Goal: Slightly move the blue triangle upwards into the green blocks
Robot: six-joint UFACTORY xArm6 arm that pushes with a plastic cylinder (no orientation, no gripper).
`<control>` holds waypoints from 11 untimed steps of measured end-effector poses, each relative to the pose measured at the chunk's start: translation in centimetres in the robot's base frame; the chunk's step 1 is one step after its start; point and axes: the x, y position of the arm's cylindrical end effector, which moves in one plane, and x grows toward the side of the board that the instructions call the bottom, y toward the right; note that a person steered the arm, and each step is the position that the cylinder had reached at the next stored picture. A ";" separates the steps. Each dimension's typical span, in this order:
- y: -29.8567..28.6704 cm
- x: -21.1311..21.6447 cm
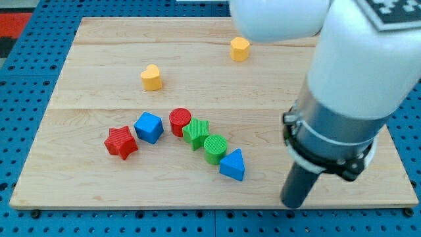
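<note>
Camera view. The wooden board (217,72) lies on a blue perforated table (26,72) and carries eight blocks. There is no tray, bin or other container on it, so every block sits directly on the wood.

My arm (348,85) enters from the view's top right and covers that part of the board. It ends in a plain dark rod with no jaws, so nothing is grasped or clenched. My tip (291,205) stands at the board's bottom edge, to the view's right of the blue triangle (233,165) and well apart from it, touching no block.

The blue triangle lies low on the board, right of centre. Its upper left corner touches, or very nearly touches, the green cylinder (214,148); I cannot tell which. The green cylinder touches the green star (196,133) up and to the left, and the green star touches the red cylinder (180,122). These four form a diagonal row that rises toward the view's left.

The blue cube (149,127) sits just left of the red cylinder, and the red star (121,142) sits just beside the cube, lower left.

The yellow heart (151,77) lies well above this group. A second yellow block (240,49), shape unclear, sits near the top edge.
</note>
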 end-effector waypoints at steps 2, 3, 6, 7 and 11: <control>-1.0 -2.7; -3.3 -3.6; -4.2 -1.3; -4.3 -2.1; -6.7 -1.3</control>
